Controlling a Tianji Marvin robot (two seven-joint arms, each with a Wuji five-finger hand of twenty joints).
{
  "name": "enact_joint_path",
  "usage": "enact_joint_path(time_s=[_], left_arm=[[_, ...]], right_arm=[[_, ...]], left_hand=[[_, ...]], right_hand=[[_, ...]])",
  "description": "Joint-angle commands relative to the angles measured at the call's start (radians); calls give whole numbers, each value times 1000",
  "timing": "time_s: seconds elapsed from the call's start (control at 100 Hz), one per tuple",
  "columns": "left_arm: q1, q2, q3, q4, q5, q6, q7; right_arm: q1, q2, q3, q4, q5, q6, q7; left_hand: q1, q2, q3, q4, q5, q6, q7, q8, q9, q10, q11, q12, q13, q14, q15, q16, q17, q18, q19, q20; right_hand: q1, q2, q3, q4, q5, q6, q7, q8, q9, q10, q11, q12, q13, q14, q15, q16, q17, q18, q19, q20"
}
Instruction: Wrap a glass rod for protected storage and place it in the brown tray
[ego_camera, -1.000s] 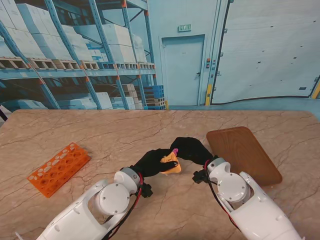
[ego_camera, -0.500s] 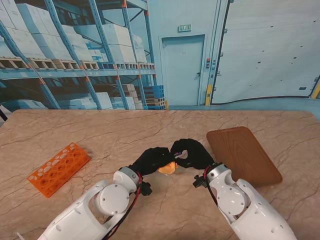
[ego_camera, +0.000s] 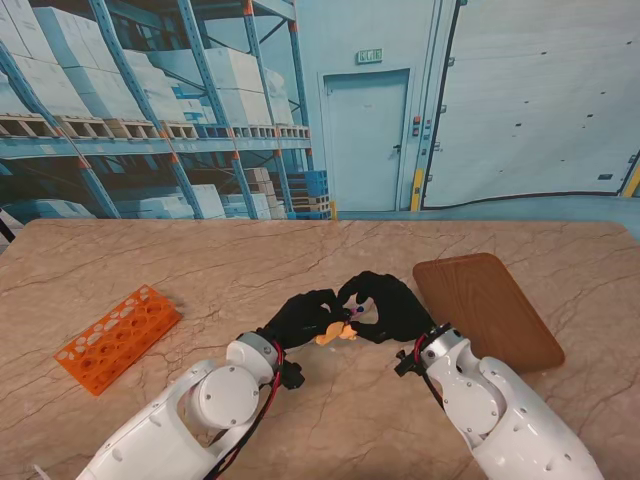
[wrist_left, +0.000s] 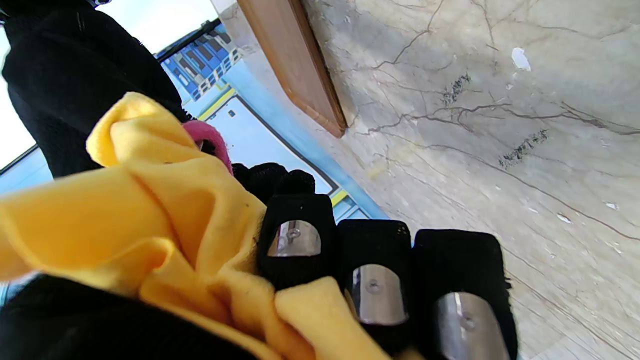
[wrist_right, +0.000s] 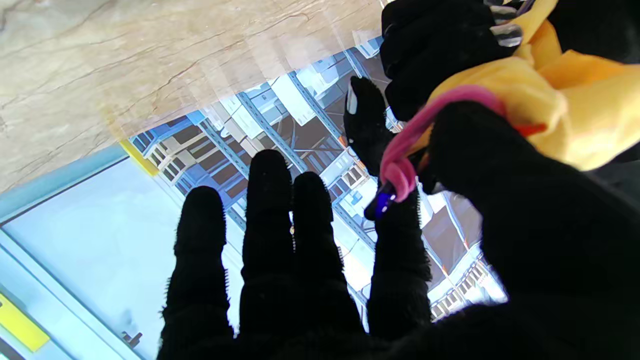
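While my left hand (ego_camera: 305, 318) grips the bundled yellow cloth (ego_camera: 335, 335) just above the table (ego_camera: 200, 265), my right hand (ego_camera: 385, 305) holds thumb and forefinger apart around a pink elastic band (wrist_right: 400, 165), its other fingers spread. I cannot see the glass rod; I judge it is inside the cloth. The step is securing the wrap. Next I must stretch the band over the bundle's end, then carry it right to the brown tray (ego_camera: 490, 305).
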Motion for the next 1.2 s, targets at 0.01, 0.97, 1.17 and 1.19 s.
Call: enact_joint_path(time_s=[0.01,0.97,1.17,1.19], left_arm=[[7,-7,-2,-6,-11,-4,-1],[21,-12,-24,-12,-40,-42,17],[19,-11,-26,-12,-47,-41,12],[19,-11,-26,-12,-47,-42,12]], right_arm=[[-6,5,4,-18,-16,-11,2],[2,21,7,-35,-222,-128,-119],[-55,18,82,-86,-239,-119,-157],[-60,18,87,-89,-238,-116,-159]], left_hand=[[33,-102,263,94,-37,-38,33,-20,32,-64,110,43,27,-8,88,0,19,-60,252,-9],[-6,-130,401,186,-102,-56,-8,-24,8,-65,95,53,27,-16,77,2,18,-60,252,-25],[-44,-72,389,262,-115,-58,-54,-8,-6,-59,89,62,27,-12,72,3,17,-58,252,-29],[-51,-67,390,275,-114,-58,-56,-7,-6,-58,89,62,27,-11,70,3,17,-57,252,-29]], right_hand=[[-43,-55,13,27,-51,7,-8,16,-58,-24,-13,-12,-39,-31,-22,-9,-12,-32,22,-11],[-175,-28,-50,-26,-229,-2,-187,-88,-213,-5,-47,-68,-123,-19,-68,-53,-66,-34,34,-31],[-165,-14,-46,-29,-230,-14,-196,-92,-217,-7,-61,-72,-123,-20,-80,-56,-61,-43,29,-29],[-160,-10,-50,-29,-227,-14,-195,-92,-215,-8,-61,-72,-123,-20,-81,-56,-61,-43,29,-28]])
